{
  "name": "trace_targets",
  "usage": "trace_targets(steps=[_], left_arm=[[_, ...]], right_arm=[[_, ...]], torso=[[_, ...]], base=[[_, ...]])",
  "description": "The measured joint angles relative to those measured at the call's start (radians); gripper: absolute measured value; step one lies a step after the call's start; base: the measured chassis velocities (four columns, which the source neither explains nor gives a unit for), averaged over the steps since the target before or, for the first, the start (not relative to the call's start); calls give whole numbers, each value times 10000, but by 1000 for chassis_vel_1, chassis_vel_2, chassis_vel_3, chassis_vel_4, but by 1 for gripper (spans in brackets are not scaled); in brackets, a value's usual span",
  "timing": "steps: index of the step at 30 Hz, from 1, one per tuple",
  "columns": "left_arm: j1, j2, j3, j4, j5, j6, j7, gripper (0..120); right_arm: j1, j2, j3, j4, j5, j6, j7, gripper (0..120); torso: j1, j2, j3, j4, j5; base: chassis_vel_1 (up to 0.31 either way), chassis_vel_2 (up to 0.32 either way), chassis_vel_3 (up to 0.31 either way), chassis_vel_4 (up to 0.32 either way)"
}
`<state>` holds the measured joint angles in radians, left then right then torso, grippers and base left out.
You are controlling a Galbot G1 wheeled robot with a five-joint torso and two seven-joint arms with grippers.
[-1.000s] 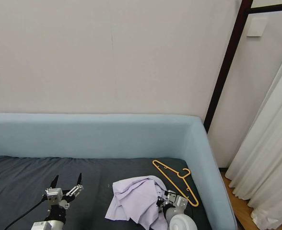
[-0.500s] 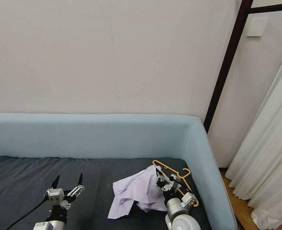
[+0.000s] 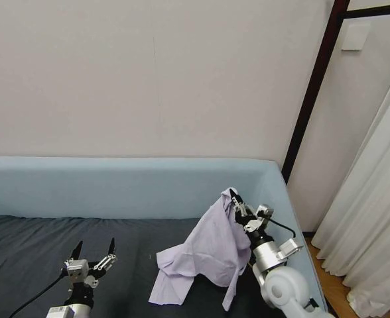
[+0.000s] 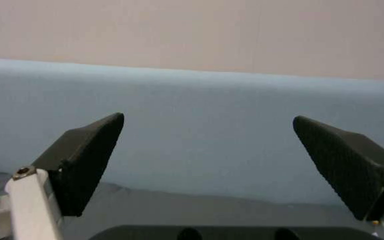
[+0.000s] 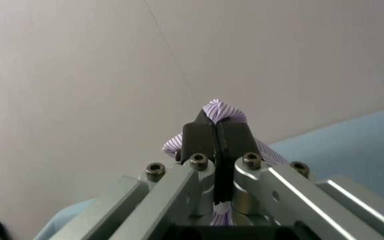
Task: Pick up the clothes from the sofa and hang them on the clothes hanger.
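A pale lilac striped shirt [image 3: 208,255] hangs in a peak from my right gripper [image 3: 234,197], which is shut on its top fold above the right end of the sofa. The shirt's lower edge still trails on the dark seat cushion [image 3: 22,252]. In the right wrist view the shut fingers [image 5: 213,141] pinch striped cloth [image 5: 223,110] against the wall behind. My left gripper [image 3: 93,252] stands open low over the left part of the cushion, with nothing between its fingers [image 4: 85,159]. The raised shirt hides the spot on the cushion behind it.
The sofa has a light blue backrest [image 3: 115,185] and a right armrest [image 3: 282,225]. A dark door frame [image 3: 311,93] and white curtain [image 3: 374,218] stand to the right. A plain wall rises behind.
My right gripper has risen and moved toward the back right, lifting the shirt from a heap into a hanging peak. The orange hanger seen earlier is now covered. The left gripper stayed put.
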<state>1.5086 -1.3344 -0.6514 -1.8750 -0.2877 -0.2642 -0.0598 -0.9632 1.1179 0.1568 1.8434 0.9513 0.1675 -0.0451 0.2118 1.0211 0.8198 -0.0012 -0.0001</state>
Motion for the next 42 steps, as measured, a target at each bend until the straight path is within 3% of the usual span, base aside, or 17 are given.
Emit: trace_targets(steps=[23,32,37,42], left_arm=[[-280,246,-145,365,-128,-39,-20,100],[-389,291,-249,421,-288,-117,-25,100],[-452,244,-194,433,-293,-134,-27,100],[-499,156,-86,442,-221,-153,-26,100]], right_arm=[[4212,-1631,54,-55,1497,-140,-160,0],[7350,-3469,-620,-570,2732,-358,142,0],[8355,-4096,-741,-511,3638,-518,432,0],[8366,-4392,-1127,-42,3717,-627,454,0]], torso=[[0,0,0,2,-2],[0,0,0,-1,0],[0,0,-1,-1,0],[-1,2,-3,-2,-8]], base=[[0,0,0,0],[0,0,0,0],[0,0,0,0],[0,0,0,0]])
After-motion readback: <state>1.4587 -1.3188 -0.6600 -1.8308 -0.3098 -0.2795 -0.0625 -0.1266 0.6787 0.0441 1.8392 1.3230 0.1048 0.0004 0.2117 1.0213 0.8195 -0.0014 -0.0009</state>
